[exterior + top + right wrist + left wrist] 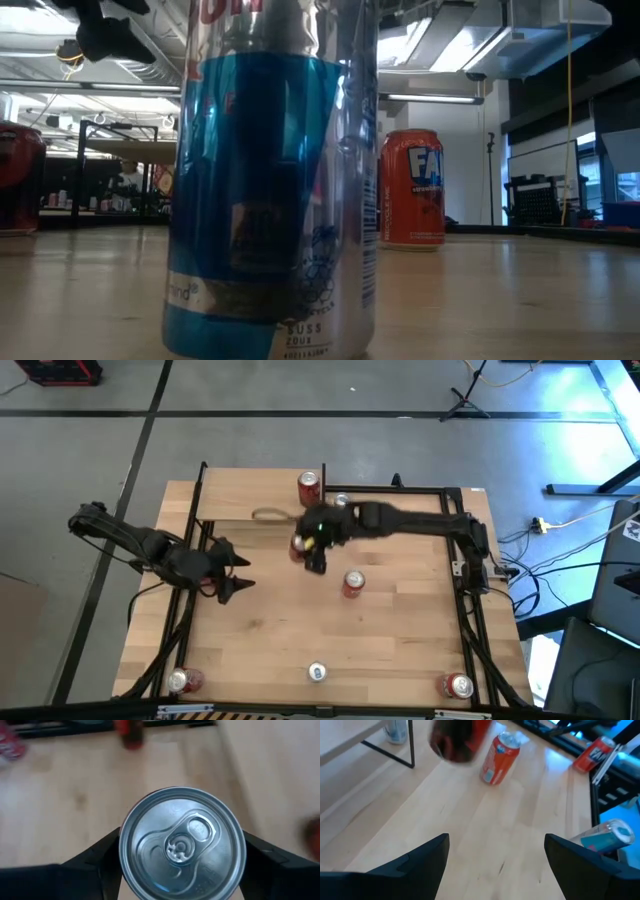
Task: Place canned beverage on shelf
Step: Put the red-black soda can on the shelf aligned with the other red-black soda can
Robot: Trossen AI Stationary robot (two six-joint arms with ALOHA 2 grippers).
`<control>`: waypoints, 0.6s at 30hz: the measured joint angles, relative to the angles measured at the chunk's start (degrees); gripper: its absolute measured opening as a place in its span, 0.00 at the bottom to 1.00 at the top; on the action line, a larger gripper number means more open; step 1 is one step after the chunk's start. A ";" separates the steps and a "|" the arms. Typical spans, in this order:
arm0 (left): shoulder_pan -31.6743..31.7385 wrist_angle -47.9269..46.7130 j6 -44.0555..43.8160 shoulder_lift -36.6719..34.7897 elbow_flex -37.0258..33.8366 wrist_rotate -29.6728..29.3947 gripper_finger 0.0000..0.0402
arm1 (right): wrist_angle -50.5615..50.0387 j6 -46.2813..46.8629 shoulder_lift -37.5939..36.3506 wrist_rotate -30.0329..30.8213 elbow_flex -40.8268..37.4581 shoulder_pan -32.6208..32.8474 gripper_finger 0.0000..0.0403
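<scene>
The low view shows lettering: an orange can point(411, 188) on the desk point(500, 300) reads "FA", behind a blue-and-silver can point(272, 180). The right claw point(182, 847) pinches a silver-topped can point(182, 845), beside the shelf point(250, 508) at the desk's far side. The left claw point(495, 865), spread and empty, hangs at the desk's left.

can point(353, 584) ×8 | shelf point(240, 495) ×1 | arm point(420, 522) ×2 | table point(400, 640) ×1
</scene>
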 joint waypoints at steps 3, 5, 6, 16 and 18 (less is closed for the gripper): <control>-0.01 -0.02 0.00 -0.82 0.00 -0.05 0.80 | -2.95 0.01 0.00 0.10 3.29 -3.14 0.68; 0.00 -0.02 0.02 -0.89 0.00 -0.05 0.80 | -3.00 0.01 -0.02 -0.11 3.76 -5.50 0.68; 0.00 -0.02 0.00 -0.89 0.00 -0.05 0.80 | -3.23 0.04 -0.02 -0.49 3.76 -6.61 0.68; -0.02 -0.01 -0.31 -0.89 0.00 -0.16 0.80 | -0.58 -0.09 0.02 -1.31 3.52 -12.76 0.68; -0.01 -0.01 -0.34 -0.89 0.00 -0.56 0.80 | -0.52 -0.33 0.49 -1.75 3.52 -13.31 0.68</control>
